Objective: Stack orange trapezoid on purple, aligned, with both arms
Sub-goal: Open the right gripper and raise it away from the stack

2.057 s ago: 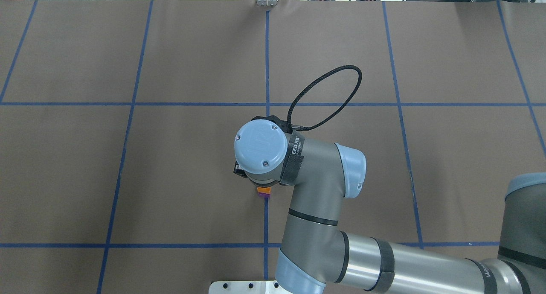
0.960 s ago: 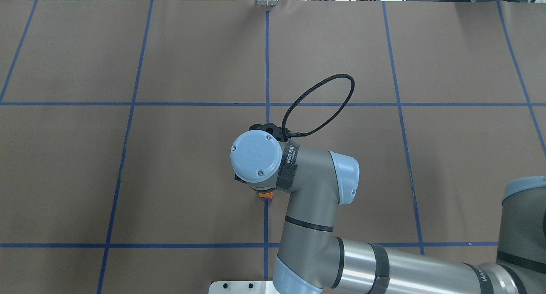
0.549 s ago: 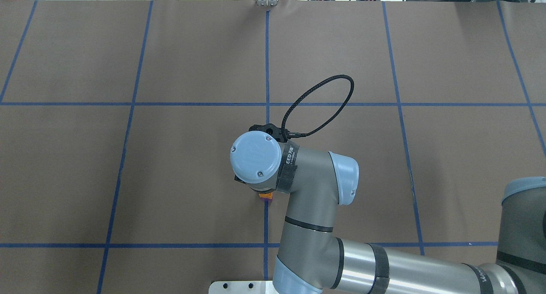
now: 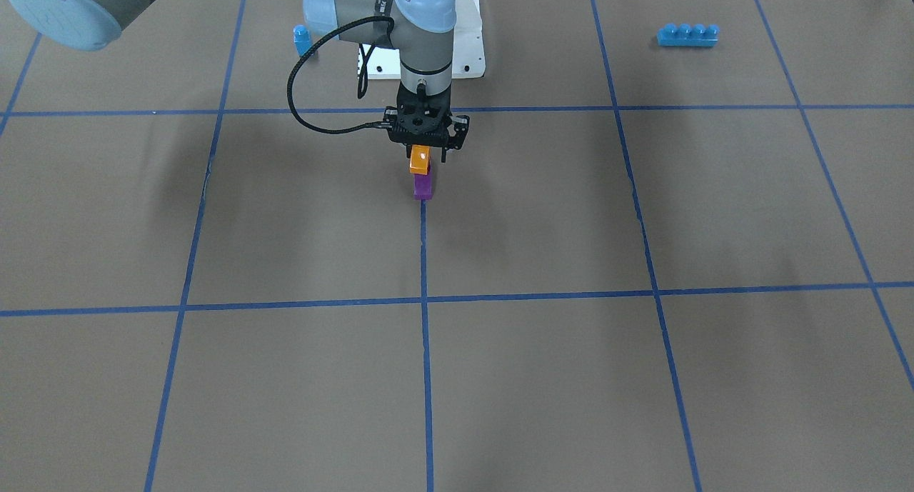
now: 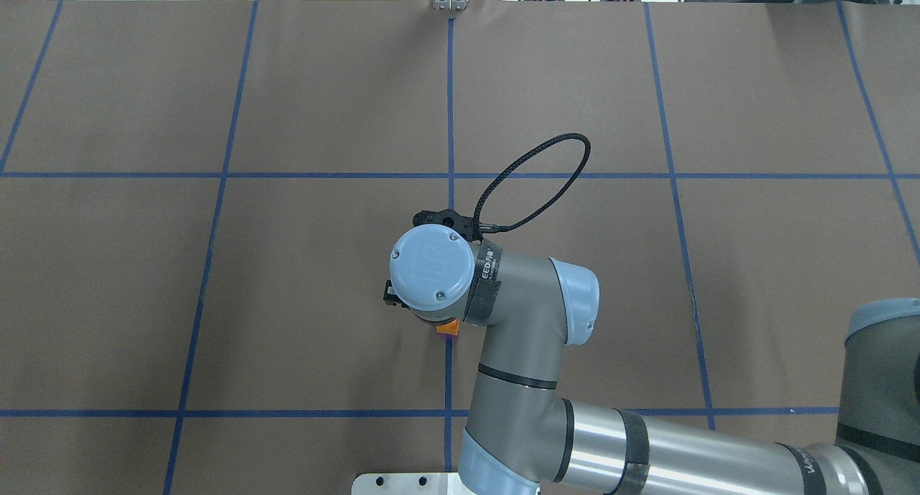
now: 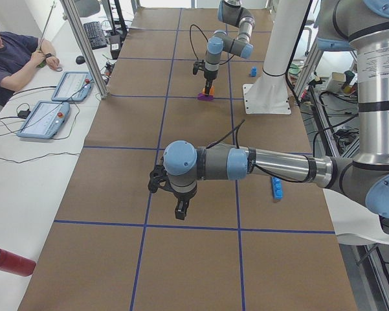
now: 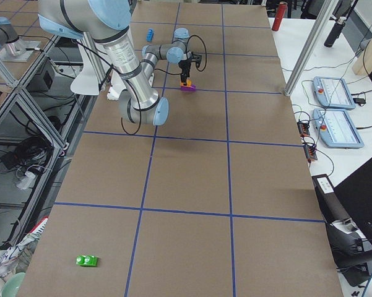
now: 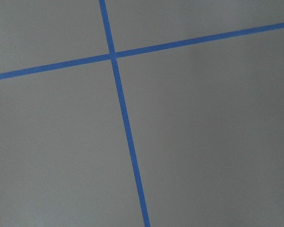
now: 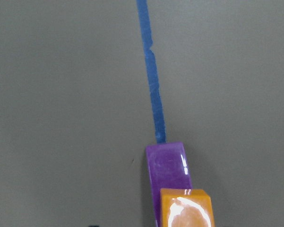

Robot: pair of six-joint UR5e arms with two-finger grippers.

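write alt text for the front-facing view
A claw is around the orange brick, which sits atop the purple brick on a brown table gridded with blue tape. A small blue brick and a long blue brick lie near the top edge.

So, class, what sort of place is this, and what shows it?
Probably a robotics lab: jointed robot arms at a table taped into a blue grid, toy bricks laid out, and an operator beside control tablets.
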